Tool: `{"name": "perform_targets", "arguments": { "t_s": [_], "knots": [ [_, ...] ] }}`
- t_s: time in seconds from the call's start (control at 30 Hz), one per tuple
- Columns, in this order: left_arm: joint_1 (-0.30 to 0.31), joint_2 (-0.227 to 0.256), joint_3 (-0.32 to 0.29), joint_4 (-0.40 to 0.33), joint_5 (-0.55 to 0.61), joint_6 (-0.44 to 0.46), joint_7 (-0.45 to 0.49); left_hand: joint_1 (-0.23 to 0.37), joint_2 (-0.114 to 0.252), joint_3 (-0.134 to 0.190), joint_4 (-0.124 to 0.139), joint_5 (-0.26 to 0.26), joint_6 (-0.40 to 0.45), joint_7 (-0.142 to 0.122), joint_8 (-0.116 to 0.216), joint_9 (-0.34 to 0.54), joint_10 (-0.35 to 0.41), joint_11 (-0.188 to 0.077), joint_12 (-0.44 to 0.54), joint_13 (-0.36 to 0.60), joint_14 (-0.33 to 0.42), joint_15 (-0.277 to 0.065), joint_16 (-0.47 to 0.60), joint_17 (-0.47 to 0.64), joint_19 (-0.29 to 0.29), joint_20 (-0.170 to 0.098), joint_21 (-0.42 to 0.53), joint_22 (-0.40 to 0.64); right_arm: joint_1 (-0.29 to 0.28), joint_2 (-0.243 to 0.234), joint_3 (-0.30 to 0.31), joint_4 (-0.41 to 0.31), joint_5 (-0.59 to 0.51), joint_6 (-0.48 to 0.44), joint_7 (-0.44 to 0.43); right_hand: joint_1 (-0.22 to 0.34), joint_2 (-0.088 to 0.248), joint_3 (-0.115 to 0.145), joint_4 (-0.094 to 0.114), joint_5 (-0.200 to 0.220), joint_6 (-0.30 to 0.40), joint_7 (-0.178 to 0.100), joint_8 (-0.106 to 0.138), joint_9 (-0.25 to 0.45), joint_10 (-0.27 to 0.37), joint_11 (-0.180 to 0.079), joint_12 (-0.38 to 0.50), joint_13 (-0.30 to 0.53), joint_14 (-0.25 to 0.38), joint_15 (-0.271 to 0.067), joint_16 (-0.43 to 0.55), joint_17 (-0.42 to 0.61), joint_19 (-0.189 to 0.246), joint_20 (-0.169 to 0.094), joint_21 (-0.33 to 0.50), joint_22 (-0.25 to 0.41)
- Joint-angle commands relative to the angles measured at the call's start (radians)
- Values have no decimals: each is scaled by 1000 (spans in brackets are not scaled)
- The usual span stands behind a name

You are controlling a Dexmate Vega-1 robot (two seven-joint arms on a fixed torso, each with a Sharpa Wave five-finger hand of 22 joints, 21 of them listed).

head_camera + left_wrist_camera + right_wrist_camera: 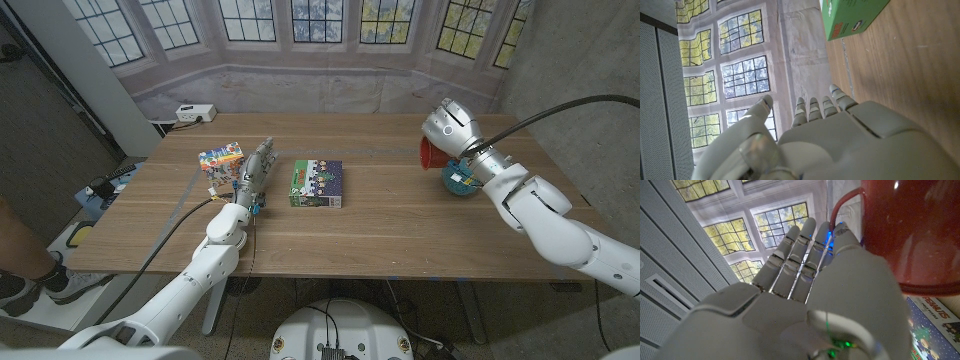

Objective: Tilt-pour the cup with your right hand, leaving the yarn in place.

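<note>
The right hand grasps the red cup tipped just above the blue yarn; I would rotate slowly, not touching the yarn below.

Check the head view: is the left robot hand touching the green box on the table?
No. The left robot hand stands beside the colourful cube, with bare table between it and the green box.
</note>
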Motion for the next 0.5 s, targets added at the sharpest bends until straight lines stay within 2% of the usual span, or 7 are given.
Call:
{"name": "perform_targets", "arguments": {
  "t_s": [0.03,0.2,0.5],
  "knots": [
    [19,19,1,-50,10,28,18,12,-2,1,-6,5,8,0,0,3,7,5,4,2,0,7,5,4,3,2,0,2,-10,98,-37,27,39,-58,-16,8,5,-3,0,5,12,-4,5,5,19,-9,4,3,13,-88,-2,3,6,-67,0,2],
    [21,25,1,-63,10,35,18,12,-2,1,-6,5,9,0,0,3,8,5,4,2,1,8,6,4,4,2,0,2,-3,145,-54,34,61,-86,-14,9,5,-3,-1,5,12,-1,5,5,22,-9,3,1,14,-88,-3,3,7,-67,1,2],
    [27,36,0,-80,8,45,15,13,-3,1,-6,5,10,2,0,3,9,9,4,2,1,9,6,4,3,2,0,2,8,193,-69,45,107,-120,-35,10,6,-3,-1,4,15,3,5,5,26,-7,3,1,19,-87,-3,3,10,-67,1,2]
  ]
}}
